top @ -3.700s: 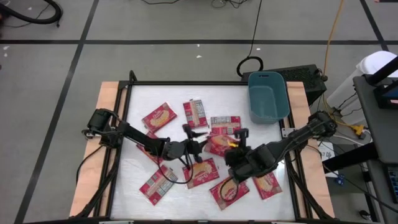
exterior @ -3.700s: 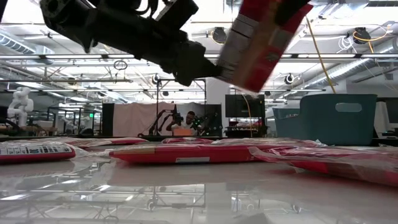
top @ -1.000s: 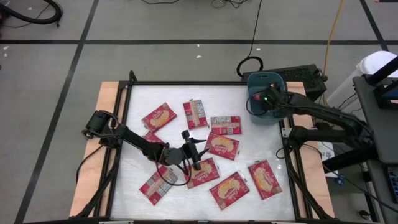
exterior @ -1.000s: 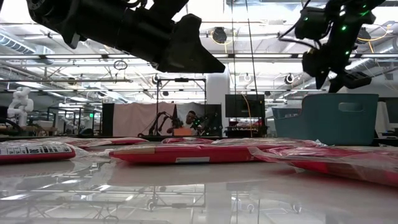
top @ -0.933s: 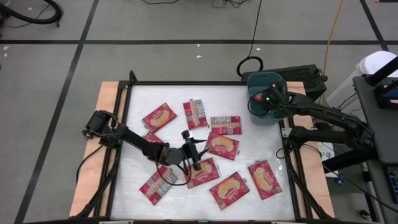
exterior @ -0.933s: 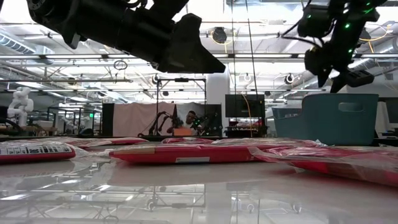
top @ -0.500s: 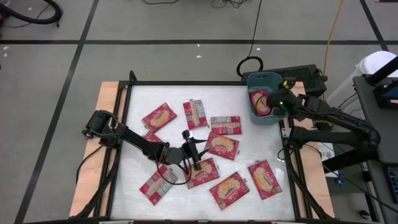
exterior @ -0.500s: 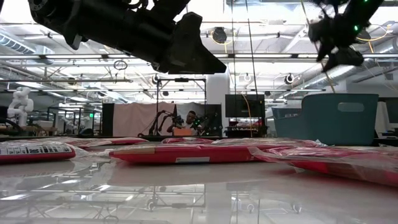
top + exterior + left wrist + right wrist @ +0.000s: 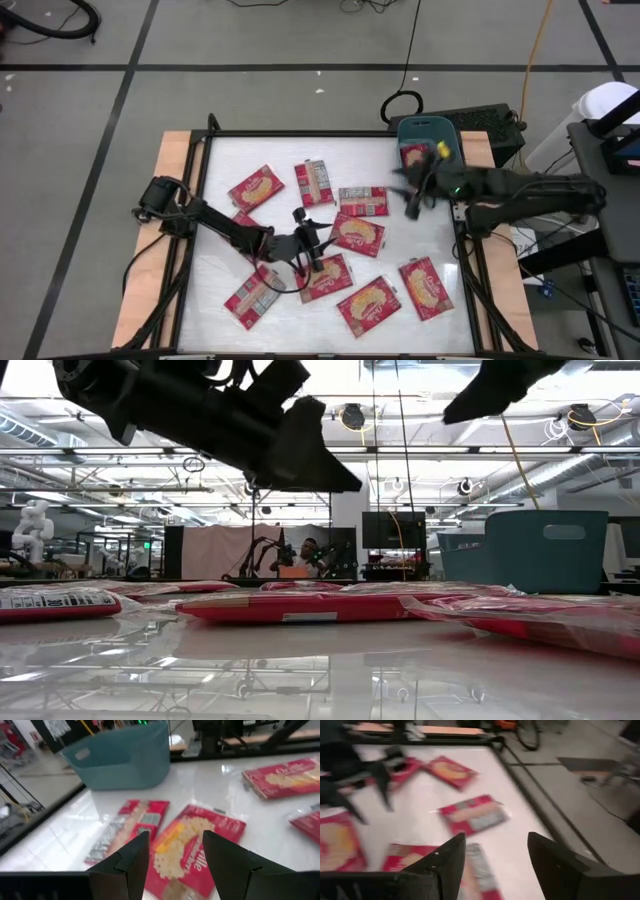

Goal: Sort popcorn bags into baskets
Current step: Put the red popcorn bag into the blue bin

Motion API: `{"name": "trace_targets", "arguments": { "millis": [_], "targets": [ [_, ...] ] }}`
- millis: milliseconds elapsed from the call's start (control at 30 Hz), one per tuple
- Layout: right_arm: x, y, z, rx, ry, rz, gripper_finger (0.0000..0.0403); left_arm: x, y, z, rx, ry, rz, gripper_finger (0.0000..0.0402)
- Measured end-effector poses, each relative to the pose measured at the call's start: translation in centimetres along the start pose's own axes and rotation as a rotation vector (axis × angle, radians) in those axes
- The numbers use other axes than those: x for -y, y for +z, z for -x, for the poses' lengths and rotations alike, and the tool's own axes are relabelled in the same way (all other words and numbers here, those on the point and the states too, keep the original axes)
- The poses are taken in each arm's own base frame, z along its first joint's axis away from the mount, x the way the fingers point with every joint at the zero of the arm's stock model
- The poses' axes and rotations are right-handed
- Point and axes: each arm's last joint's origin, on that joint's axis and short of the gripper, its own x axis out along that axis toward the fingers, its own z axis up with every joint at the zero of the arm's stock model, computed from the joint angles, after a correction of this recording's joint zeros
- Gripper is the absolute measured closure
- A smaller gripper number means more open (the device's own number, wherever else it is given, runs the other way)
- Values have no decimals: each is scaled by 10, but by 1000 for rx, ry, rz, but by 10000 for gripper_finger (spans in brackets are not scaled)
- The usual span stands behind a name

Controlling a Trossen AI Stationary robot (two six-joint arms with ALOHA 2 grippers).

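The left gripper point(image 9: 308, 243) hangs over the middle of the table point(image 9: 220, 215), jaws apart and holding nothing; a popcorn bag point(image 9: 192, 849) lies flat on the table just beyond them. The right gripper point(image 9: 412, 190) is beside the teal basket point(image 9: 428, 128), jaws wide and empty. One bag point(image 9: 413, 156) lies inside that basket. The other popcorn bags point(image 9: 256, 186) are scattered flat across the table.
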Motion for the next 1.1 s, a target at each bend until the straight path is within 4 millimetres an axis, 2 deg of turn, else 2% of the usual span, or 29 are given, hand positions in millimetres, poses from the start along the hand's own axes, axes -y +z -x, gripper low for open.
{"name": "trace_targets", "arguments": {
  "millis": [200, 433, 633, 767, 933, 1100],
  "targets": [
    [-51, -13, -25, 51, 165, 81, 197, 0, -9, -1, -86, -46, 22, 215],
    [-112, -44, -43, -99, 221, 195, 197, 1, -16, 0, -150, -91, 57, 215],
    [-151, -74, -49, -211, 262, 256, 197, 0, -22, 1, -214, -94, 60, 215],
    [-165, -91, -56, -285, 246, 209, 197, -2, -26, 1, -249, -69, 63, 215],
    [-170, -106, -66, -355, 136, -33, 197, -8, -27, -2, -254, -46, 61, 215],
    [-169, -110, -71, -307, -11, -262, 197, -15, -23, -7, -222, -24, -19, 215]
  ]
}}
